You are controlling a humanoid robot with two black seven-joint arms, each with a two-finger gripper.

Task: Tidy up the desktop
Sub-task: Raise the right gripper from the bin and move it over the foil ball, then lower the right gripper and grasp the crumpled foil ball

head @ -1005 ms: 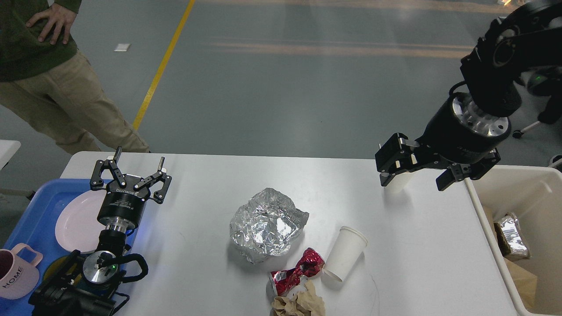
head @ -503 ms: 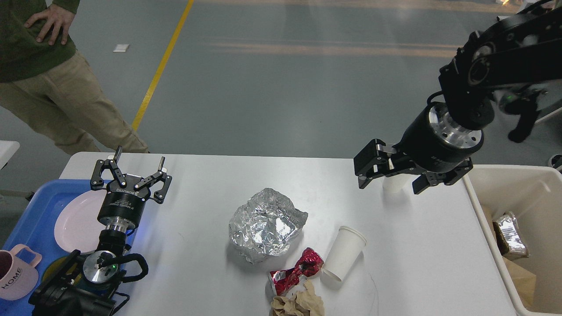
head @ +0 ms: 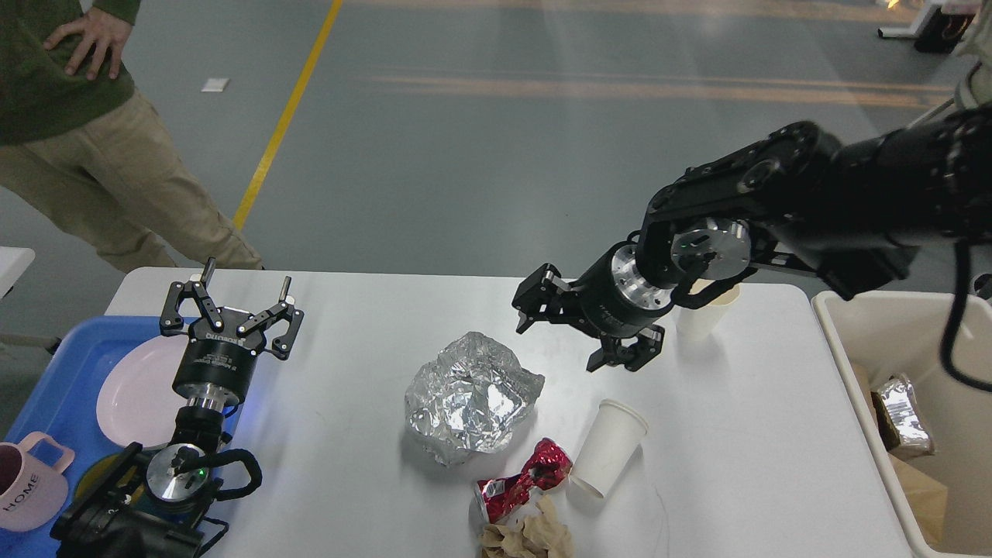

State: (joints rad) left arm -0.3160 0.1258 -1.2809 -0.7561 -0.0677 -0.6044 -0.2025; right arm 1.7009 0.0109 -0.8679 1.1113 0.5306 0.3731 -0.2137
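**Clerk:** Fingers, right gripper [head: 570, 329]: spread apart, nothing between them, poised above the desktop [head: 349, 465] just beyond the far-right edge of the crumpled foil [head: 471, 397]. Fingers, left gripper [head: 232, 310]: likewise splayed and empty, over the left part of the desktop by the blue tray [head: 54, 387].

**Checker:** Desktop itself?

**Clerk:** White top, filling the lower part of the view, blue tray on its left, beige bin [head: 914, 364] at its right end. Loose items on it: one ball of foil, centre; one white paper cup [head: 608, 448], tipped on its side; one crumpled red snack wrapper, touching the cup's base end; one wad of brown paper [head: 531, 536], at the near edge; one upright paper cup [head: 704, 314], partly hidden behind the right arm.

**Checker:** Already stowed?

**Clerk:** Bin: a foil-wrapped lump and brown paper. Tray: a pink plate [head: 143, 391] and a pink mug [head: 27, 482].

**Checker:** Step in hand?

**Clerk:** By my reading, the approach to the next piece of rubbish, most likely the foil, it being nearest the right gripper.

**Checker:** Next move calls for?

**Clerk:** Lowering the wide-set fingers around the foil's bulk and closing gently, since foil crushes and may slip; then a carry to the bin clear of the upright cup.
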